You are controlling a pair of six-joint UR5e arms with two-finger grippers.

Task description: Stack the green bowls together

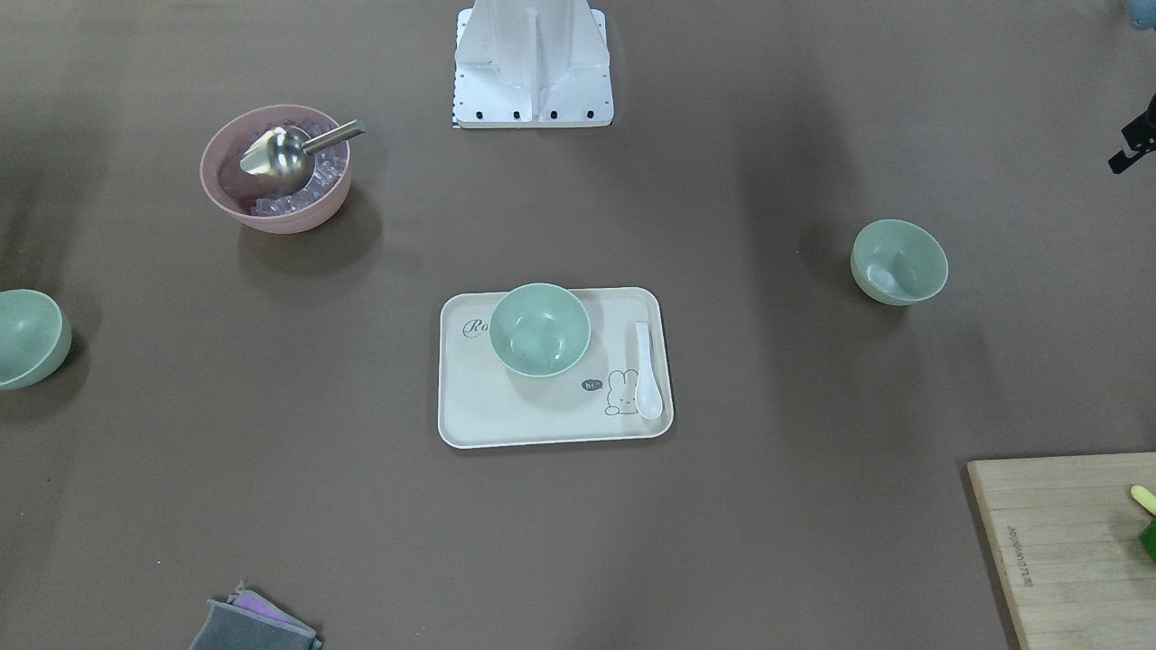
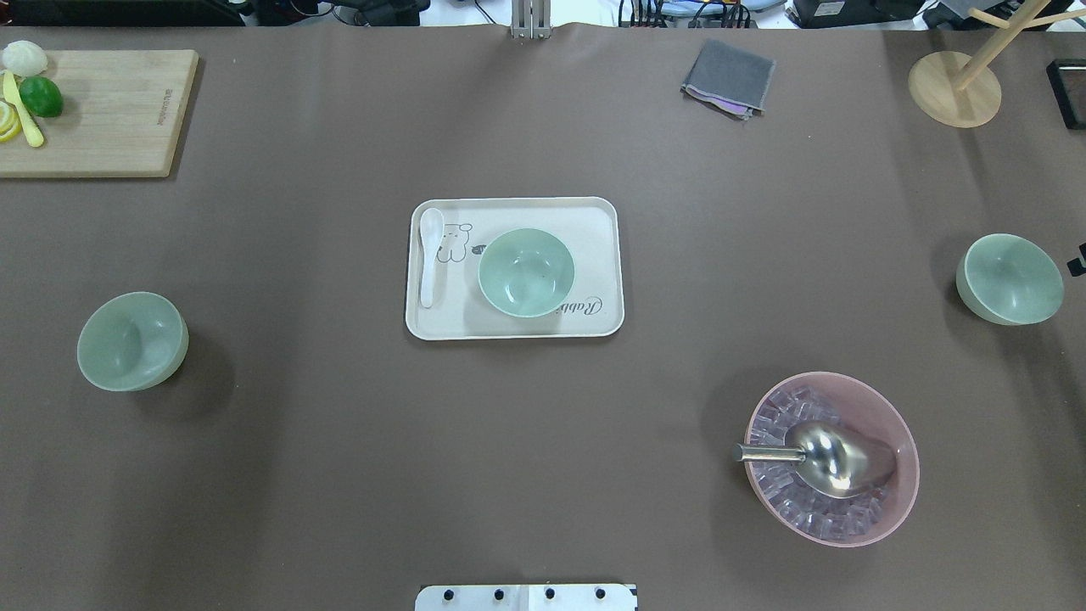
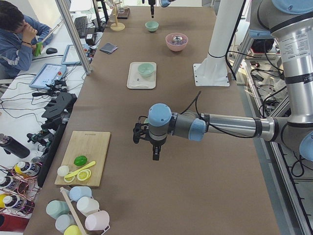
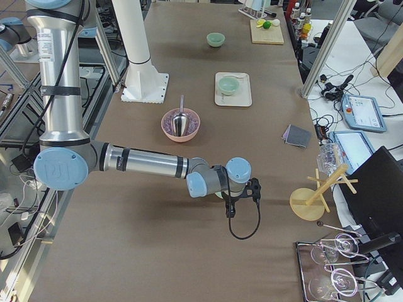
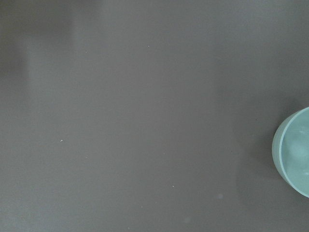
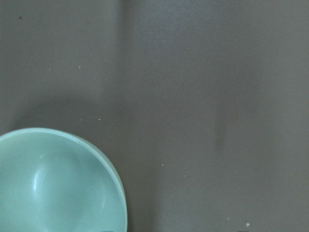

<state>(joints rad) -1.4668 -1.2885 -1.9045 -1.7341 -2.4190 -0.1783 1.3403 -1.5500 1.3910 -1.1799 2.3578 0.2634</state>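
Setting: a long table (image 2: 339, 467) under a brown cover, with the two arms reaching out over its far ends.
Green bowls: we count three, all mouth-up, unstacked and well apart from one another.
Middle bowl (image 2: 526, 272): it stands on a cream tray (image 2: 594, 221) at the table's centre, beside a white spoon (image 2: 430, 255), well apart from both grippers.
Left bowl (image 2: 131, 341): it sits on the bare cover toward the robot's left end.
Left gripper (image 3: 155, 155): it hangs fingers-down above the table near the left bowl. Its wrist camera catches that bowl only at the frame's right edge, so the bowl lies off to one side. We cannot tell how wide its fingers stand.
Right bowl (image 2: 1010, 278): it sits on the bare cover toward the robot's right end.
Right gripper (image 4: 231, 212): it hangs above the table close to the right bowl, which fills the lower-left corner of its wrist view. Its fingers are wide open, but we cannot tell whether they are moving.
Elsewhere: a pink bowl (image 2: 899, 501) with a metal scoop (image 2: 836, 458), a cutting board (image 2: 110, 127) and a grey cloth (image 2: 728, 76).
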